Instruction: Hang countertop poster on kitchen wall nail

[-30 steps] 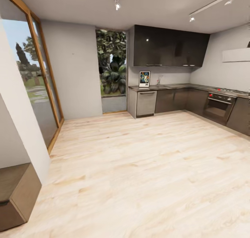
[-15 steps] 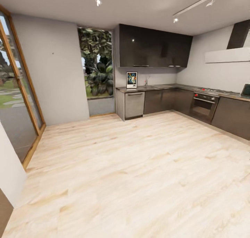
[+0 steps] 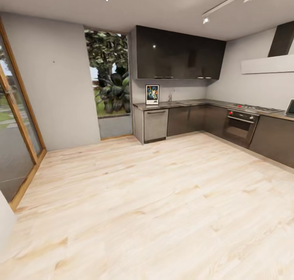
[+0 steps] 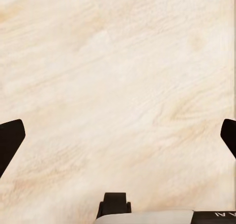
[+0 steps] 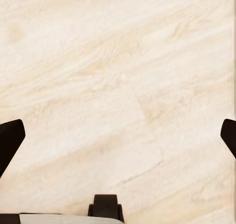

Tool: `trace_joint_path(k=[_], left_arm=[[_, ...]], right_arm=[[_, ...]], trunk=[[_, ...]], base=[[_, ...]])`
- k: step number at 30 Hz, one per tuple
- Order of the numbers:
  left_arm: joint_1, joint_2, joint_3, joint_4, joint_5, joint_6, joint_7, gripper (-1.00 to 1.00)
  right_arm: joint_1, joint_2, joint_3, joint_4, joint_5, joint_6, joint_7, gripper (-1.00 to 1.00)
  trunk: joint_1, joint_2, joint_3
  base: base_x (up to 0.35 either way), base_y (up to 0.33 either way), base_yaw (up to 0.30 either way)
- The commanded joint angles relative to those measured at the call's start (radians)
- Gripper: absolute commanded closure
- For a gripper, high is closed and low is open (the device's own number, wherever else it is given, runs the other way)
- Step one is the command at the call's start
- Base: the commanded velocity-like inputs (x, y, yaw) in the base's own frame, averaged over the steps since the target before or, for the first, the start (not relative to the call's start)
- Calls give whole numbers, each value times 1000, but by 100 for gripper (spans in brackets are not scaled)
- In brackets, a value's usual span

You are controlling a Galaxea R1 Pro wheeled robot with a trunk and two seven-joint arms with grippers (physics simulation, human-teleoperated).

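A wide pale wooden plank floor (image 3: 155,198) is seen stretching far ahead of both sets of jaws. Beyond it stands the long L-shaped glossy dark grey bench (image 3: 196,103), well apart from the jaws. The rectangular black-framed Star Wars poster (image 3: 152,95) is propped upright on the bench's end, leaning at the wall. A tiny dark wall nail (image 3: 53,61) is made out on the pale grey plaster. The left gripper (image 4: 118,138) and right gripper (image 5: 118,138) are held with jaws wide apart over the floor, nothing between them. The poster is judged light, stiff and thin; its frame edges should be pinched gently.
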Motion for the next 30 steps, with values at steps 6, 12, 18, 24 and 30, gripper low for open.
trace_joint_path(k=[6,12,18,24,30], left_arm=[[0,0,1,-1,0,-2,0,-100],[0,0,1,-1,0,-2,0,-100],[0,0,1,-1,0,-2,0,-100],[0,0,1,-1,-1,-2,0,-100],[0,0,1,-1,-1,-2,0,-100]], right_arm=[[-1,0,0,1,4,-3,0,-100],[-1,1,1,1,5,-3,0,-100],[-1,1,1,1,5,-3,0,-100],[-1,2,1,1,5,-3,0,-100],[-1,2,1,1,5,-3,0,-100]], trunk=[[1,0,-1],[1,0,-1],[1,0,-1],[1,0,-1],[1,0,-1]], base=[[324,-148,0],[323,-149,0],[324,-119,0],[330,-22,0],[335,-3,0]])
